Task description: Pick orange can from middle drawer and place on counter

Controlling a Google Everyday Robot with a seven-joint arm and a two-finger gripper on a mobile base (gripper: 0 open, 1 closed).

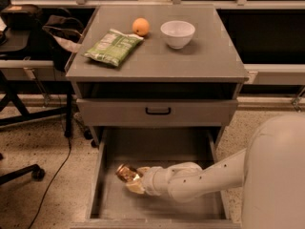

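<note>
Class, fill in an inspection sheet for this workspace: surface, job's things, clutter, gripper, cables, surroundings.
Surface: counter, a flat grey cabinet top.
Job's things: can is held in the gripper over the left of the open middle drawer; not yet on the counter.
Clutter: orange fruit, white bowl and green bag, all on the counter.
Gripper: gripper is over the drawer, holding the can, with the arm reaching in from the right.
Cables: black cable on the floor, left of the cabinet.
Surroundings: chair base, dark bags, shut upper drawer.
</note>
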